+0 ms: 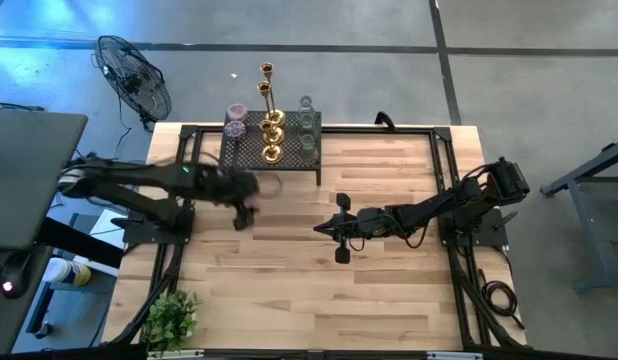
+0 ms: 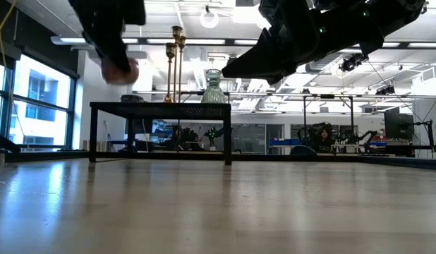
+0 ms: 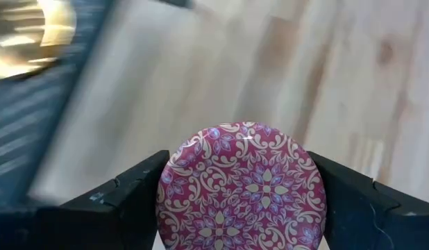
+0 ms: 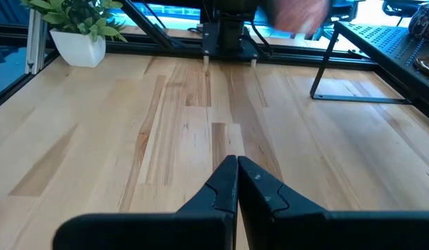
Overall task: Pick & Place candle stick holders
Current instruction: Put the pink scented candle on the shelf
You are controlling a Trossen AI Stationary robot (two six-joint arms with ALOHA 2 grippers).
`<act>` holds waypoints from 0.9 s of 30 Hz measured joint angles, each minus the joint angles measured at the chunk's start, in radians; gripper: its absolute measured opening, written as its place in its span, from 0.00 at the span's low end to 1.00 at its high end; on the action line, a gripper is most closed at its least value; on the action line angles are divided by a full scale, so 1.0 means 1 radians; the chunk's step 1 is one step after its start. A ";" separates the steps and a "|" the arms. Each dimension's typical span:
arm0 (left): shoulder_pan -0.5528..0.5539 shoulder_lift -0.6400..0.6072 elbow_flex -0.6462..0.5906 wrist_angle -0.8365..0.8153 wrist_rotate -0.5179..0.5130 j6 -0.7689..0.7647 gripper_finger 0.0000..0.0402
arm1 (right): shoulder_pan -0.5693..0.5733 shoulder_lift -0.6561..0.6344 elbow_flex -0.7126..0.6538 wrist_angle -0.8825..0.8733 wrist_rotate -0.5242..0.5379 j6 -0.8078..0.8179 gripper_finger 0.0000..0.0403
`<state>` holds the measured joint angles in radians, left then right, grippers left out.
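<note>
My left gripper [image 1: 245, 208] holds a round pink holder with a white flower pattern [image 3: 242, 187], in the air just in front of the black mesh rack [image 1: 269, 148]; the low view shows the pink holder [image 2: 123, 69] above rack-top height. On the rack stand two pink/purple holders [image 1: 235, 120], tall slim gold candlesticks [image 1: 265, 82] and pale-green glass ones [image 1: 307, 124]. My right gripper [image 1: 329, 231] is shut and empty, above the table's middle; its own view [image 4: 237, 169] shows it too. My left gripper pinches the pink holder's round side wall [image 3: 174, 182] between its two fingers [image 3: 131, 201], one on each opposite side. Its wrist view looks onto the patterned round face. The holder is lifted clear of table and rack.
A leafy plant in a white pot [image 1: 171, 320] stands at the near left corner. A black fan [image 1: 134, 75] stands on the floor beyond the far left. Bare wood lies in front of the rack and across the table's near half [image 1: 319, 300].
</note>
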<state>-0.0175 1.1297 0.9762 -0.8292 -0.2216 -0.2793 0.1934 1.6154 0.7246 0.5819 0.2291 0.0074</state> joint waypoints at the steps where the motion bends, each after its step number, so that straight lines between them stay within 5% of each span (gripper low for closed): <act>1: 0.033 -0.019 0.019 -0.035 -0.002 -0.005 0.73 | 0.000 0.000 0.000 0.000 0.000 0.000 0.00; 16: 0.583 -0.007 0.096 -0.163 0.077 0.157 0.73 | 0.000 0.000 0.000 0.001 0.000 0.000 0.00; 27: 0.737 0.063 0.096 -0.111 0.142 0.191 0.73 | 0.000 0.000 0.000 0.000 0.000 0.000 0.00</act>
<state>0.7195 1.1927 1.0725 -0.9398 -0.0798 -0.0879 0.1933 1.6154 0.7246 0.5816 0.2291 0.0074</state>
